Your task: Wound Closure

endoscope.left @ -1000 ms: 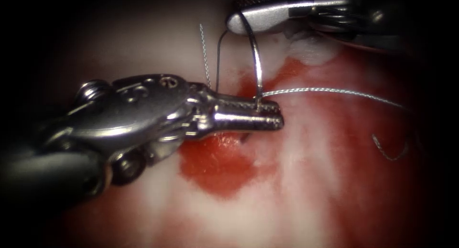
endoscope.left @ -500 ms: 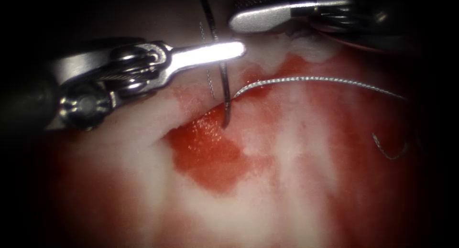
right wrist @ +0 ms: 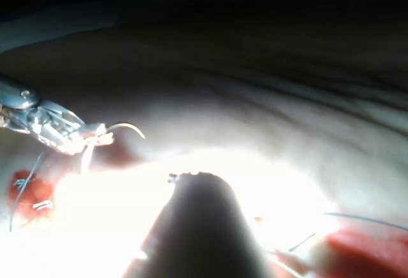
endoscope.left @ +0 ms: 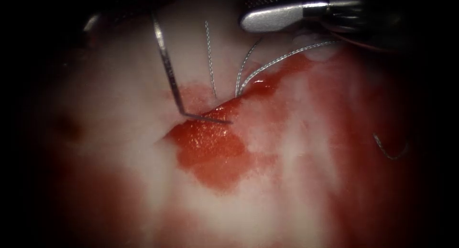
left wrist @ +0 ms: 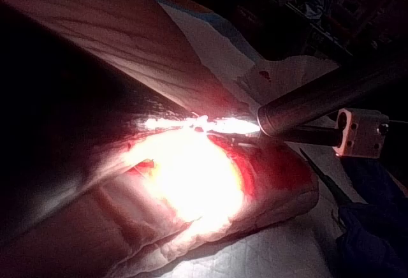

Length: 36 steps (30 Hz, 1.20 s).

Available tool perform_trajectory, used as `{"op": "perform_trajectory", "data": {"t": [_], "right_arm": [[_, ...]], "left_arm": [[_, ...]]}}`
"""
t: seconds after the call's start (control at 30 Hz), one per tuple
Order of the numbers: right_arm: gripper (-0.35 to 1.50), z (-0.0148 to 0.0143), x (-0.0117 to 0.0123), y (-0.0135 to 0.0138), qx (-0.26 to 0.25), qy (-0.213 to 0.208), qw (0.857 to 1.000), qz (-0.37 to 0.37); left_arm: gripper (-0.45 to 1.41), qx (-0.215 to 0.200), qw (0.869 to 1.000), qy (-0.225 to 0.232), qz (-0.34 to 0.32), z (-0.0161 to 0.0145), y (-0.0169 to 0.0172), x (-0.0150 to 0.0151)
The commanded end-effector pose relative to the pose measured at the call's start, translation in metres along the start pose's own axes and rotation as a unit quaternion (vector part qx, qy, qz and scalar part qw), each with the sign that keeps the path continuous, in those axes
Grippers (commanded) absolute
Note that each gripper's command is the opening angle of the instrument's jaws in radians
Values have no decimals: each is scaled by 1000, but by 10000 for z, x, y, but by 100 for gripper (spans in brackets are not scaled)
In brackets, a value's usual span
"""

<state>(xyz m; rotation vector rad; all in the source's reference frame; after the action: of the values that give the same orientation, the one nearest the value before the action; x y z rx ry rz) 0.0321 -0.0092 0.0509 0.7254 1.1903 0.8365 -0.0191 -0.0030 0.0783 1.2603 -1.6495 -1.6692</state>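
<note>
Needle (endoscope.left: 168, 71), free of the tissue (endoscope.left: 287, 190), hangs from the left gripper (right wrist: 95, 136) clamped toward its front, thread end over the cut's (endoscope.left: 210, 143) edge; right gripper's (endoscope.left: 267, 16) jaws appear open, holding nothing visible.

The needle (endoscope.left: 168, 69) hangs from above, left of the cut (endoscope.left: 210, 143), its thread end just over the red fluid (endoscope.left: 215, 157). Thread (endoscope.left: 267, 66) strands rise from the cut's upper end toward the right tool (endoscope.left: 272, 16), crowding the top. The tissue (endoscope.left: 267, 205) below the cut lies open.
</note>
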Motion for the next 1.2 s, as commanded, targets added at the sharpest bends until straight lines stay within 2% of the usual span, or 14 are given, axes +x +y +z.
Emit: {"op": "perform_trajectory", "data": {"t": [0.03,0.13,0.3,0.43,0.47,0.53,0.63,0.67,0.87,0.93,0.97,1.03,1.1,1.2], "right_arm": [[94,8,13,-2,1,3,1000,2],[61,14,8,-5,9,-1,1000,0],[59,29,-7,-12,49,-26,998,-5],[51,41,-15,-15,53,-52,997,-12],[0,50,-19,-17,44,-71,996,-15],[-35,59,-22,-17,37,-85,996,-18],[-35,71,-26,-19,32,-103,994,-23],[-35,78,-29,-20,32,-122,992,-17],[-35,85,-33,-27,50,-162,985,-12],[-35,84,-37,-34,110,-210,971,19],[-35,82,-38,-35,121,-226,965,49],[-35,75,-43,-39,136,-260,951,101],[-35,69,-47,-41,137,-277,943,121],[-35,56,-56,-44,132,-320,924,160]], "left_arm": [[-45,3,1000,0,2,11,-4,-6],[-45,6,1000,-4,0,4,-10,-14],[-45,8,1000,-1,-1,-4,-14,-18],[-45,9,1000,3,-1,-7,-15,-18],[-45,10,1000,6,-1,-7,-16,-17],[-45,11,1000,10,-2,-7,-17,-16],[-45,11,1000,13,-5,-7,-21,-15],[-45,14,1000,15,-8,-7,-25,-15],[-45,17,1000,16,-10,-7,-28,-15],[-45,17,1000,17,-13,-8,-27,-16],[-45,17,1000,18,-13,-8,-27,-17],[-45,18,1000,19,-10,-10,-27,-19],[-45,18,1000,20,-4,-11,-27,-21],[-45,16,1000,14,16,-18,-26,-30]]}}
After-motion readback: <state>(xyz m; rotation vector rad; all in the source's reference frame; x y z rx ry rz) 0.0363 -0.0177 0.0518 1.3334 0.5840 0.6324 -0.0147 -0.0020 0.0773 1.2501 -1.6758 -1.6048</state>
